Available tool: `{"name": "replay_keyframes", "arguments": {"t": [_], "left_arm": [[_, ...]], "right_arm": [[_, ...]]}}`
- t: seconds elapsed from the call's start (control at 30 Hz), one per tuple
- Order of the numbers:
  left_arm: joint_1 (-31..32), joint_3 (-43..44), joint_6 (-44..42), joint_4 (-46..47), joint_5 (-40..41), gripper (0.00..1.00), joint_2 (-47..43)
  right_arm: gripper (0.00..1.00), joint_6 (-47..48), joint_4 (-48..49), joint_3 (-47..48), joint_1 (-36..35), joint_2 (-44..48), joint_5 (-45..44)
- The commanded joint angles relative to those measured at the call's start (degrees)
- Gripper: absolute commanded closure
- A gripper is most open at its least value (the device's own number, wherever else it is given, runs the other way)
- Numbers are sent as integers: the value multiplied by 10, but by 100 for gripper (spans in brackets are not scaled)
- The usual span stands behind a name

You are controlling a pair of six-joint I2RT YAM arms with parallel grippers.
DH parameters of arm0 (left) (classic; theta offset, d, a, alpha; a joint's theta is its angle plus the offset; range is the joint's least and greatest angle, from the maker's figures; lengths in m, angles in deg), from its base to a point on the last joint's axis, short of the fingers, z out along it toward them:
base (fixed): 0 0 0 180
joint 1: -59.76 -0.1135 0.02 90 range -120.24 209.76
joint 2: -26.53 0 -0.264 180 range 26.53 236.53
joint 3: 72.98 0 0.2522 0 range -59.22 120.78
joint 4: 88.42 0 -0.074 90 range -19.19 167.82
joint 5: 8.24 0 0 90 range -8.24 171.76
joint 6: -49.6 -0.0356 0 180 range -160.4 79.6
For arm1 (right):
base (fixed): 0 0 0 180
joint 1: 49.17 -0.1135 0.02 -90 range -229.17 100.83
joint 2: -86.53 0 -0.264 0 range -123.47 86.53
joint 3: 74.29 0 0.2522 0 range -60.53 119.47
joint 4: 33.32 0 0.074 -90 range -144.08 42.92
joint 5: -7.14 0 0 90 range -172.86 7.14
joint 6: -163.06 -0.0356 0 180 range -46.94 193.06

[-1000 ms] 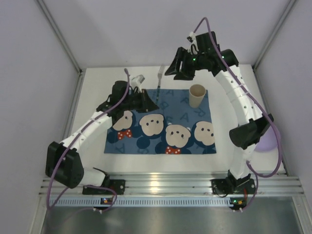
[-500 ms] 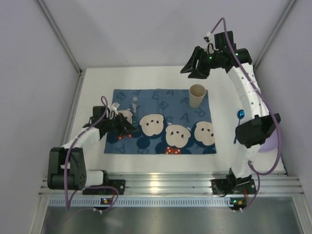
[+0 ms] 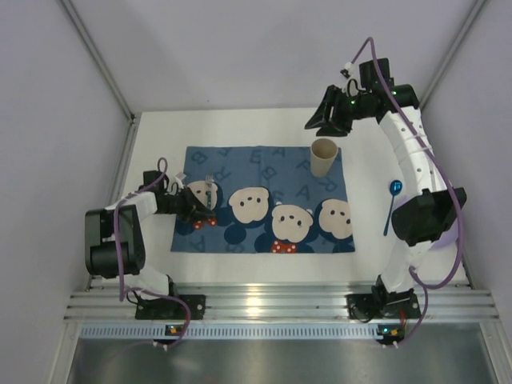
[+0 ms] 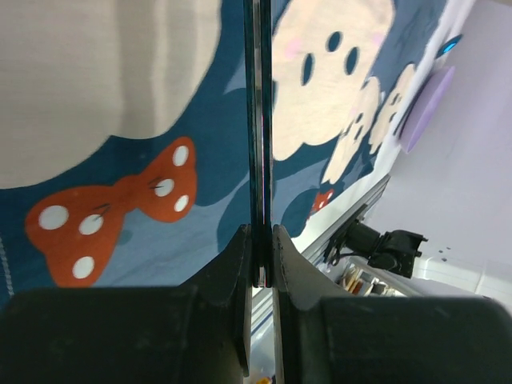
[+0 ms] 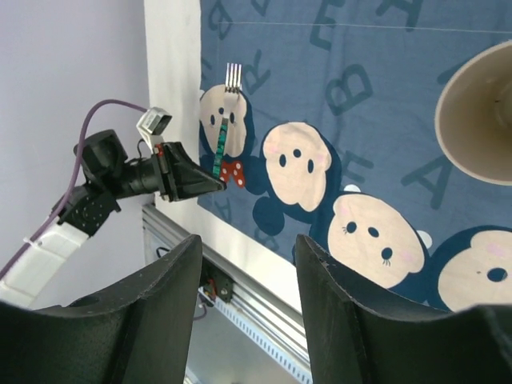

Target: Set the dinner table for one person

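The white dinner table (image 3: 240,124) carries a blue bear-face mat (image 3: 264,200). My left gripper (image 3: 204,210) is shut on the green handle of a fork (image 3: 210,190), held low over the mat's left bear face with the tines pointing to the far side. The left wrist view shows the handle (image 4: 258,120) edge-on between the shut gripper (image 4: 258,240). The right wrist view shows the fork (image 5: 224,132) and the left gripper (image 5: 210,182). A beige cup (image 3: 324,157) stands on the mat's far right. My right gripper (image 3: 320,122) is open, empty and high above the cup; it also shows in its own view (image 5: 250,244).
A blue spoon (image 3: 392,200) lies on the white table right of the mat. A purple dish (image 3: 438,237) sits at the near right, mostly hidden by the right arm. The ribbed aluminium rail (image 3: 272,308) runs along the near edge. Walls enclose the left, right and back.
My left gripper has carried the fork from the mat's far edge back to its left bear face. My right arm has swung right, uncovering the blue spoon.
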Motion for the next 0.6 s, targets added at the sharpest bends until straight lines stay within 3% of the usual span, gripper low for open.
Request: {"name": "replay_keyframes", "arguments": {"t": [0.0, 0.17, 0.33, 0.4, 0.47, 0.57], "left_arm": [[-4, 49, -47, -81, 10, 100, 33], [-7, 85, -67, -163, 59, 99, 47], [-8, 124, -87, -229, 99, 65, 26], [-8, 130, -82, -253, 106, 61, 15], [-8, 131, -78, -269, 107, 48, 7], [-8, 141, -80, -293, 150, 41, -8]], "right_arm": [[50, 17, 6, -6, 16, 35, 11], [50, 19, 7, -7, 18, 32, 9], [50, 22, 6, -12, 20, 32, 6], [50, 22, 4, -15, 23, 32, 4], [50, 23, 4, -17, 26, 34, 1], [50, 24, 2, -18, 29, 34, -3]]}}
